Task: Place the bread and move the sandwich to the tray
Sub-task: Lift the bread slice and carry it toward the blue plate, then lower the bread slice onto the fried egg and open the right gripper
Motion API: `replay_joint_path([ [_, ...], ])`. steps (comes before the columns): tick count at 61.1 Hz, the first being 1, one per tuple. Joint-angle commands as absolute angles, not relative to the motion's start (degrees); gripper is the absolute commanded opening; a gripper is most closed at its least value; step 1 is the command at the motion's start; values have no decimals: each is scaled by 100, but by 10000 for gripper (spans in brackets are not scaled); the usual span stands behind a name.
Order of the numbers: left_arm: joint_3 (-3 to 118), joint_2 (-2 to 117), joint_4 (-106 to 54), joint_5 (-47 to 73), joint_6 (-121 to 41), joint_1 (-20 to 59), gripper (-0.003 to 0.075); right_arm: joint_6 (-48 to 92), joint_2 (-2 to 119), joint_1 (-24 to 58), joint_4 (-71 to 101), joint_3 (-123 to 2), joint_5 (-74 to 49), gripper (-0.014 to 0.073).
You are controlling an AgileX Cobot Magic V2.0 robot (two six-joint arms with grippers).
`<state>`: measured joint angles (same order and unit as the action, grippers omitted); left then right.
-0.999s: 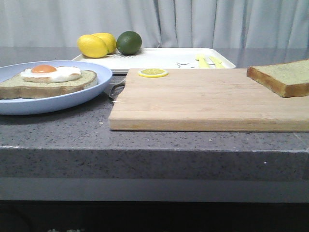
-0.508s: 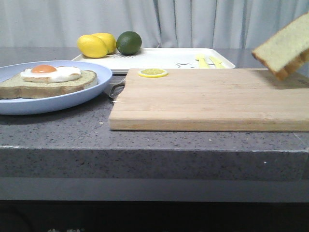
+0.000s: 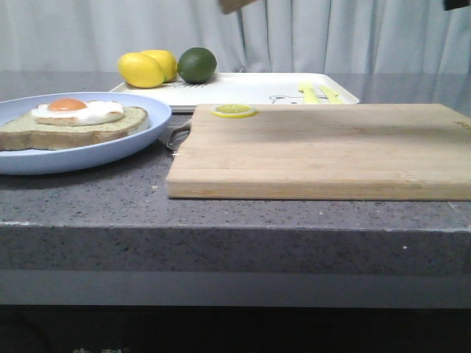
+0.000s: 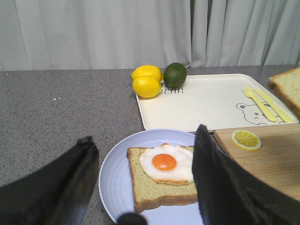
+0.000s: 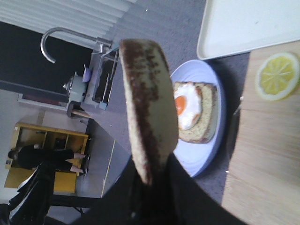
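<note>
- Right wrist view: right gripper [image 5: 149, 180] clamped on the edge of the bread [image 5: 149, 110], held aloft and on edge over the cutting board.
- Left gripper [image 4: 140, 187]: fingers spread wide, empty, above the egg-topped slice [image 4: 161, 180].
- Tray [image 4: 206, 101]: behind the plate; lemons [image 4: 146, 80] and lime [image 4: 175, 75] at one corner.
- Risk: the narrow edge grip may let the bread swing or slip.
- Risk: an off-centre release could smear the egg [image 4: 168, 163] or leave the slices misaligned.
</note>
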<state>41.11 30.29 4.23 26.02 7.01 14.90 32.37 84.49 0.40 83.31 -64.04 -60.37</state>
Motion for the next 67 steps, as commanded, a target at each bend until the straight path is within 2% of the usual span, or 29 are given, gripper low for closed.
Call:
replay_joint_path([
  [1, 4315, 3081, 450, 2147, 681, 1547, 439, 3309, 8248, 679, 9033, -6532, -5536, -66],
  [12, 4315, 3081, 450, 2147, 681, 1547, 439, 3570, 8586, 2184, 10099, -6550, -4191, -66],
  [18, 4315, 3081, 450, 2147, 681, 1547, 439, 4274, 8891, 2651, 11027, -6608, -3879, -66],
  [25, 4315, 3081, 450, 2147, 681, 1547, 439, 4377, 9341, 3040, 11051, -6973, -3603, -66],
  [35, 4315, 3081, 438, 2147, 681, 1547, 439, 4315, 9976, 3464, 11051, -7682, -3049, -66],
  [47, 4315, 3081, 438, 2147, 681, 1547, 439, 3441, 10538, 3749, 11051, -8276, -2390, -66],
  [67, 4315, 3081, 438, 2147, 681, 1547, 439, 3288, 10776, 3834, 11046, -8293, -2065, -56],
])
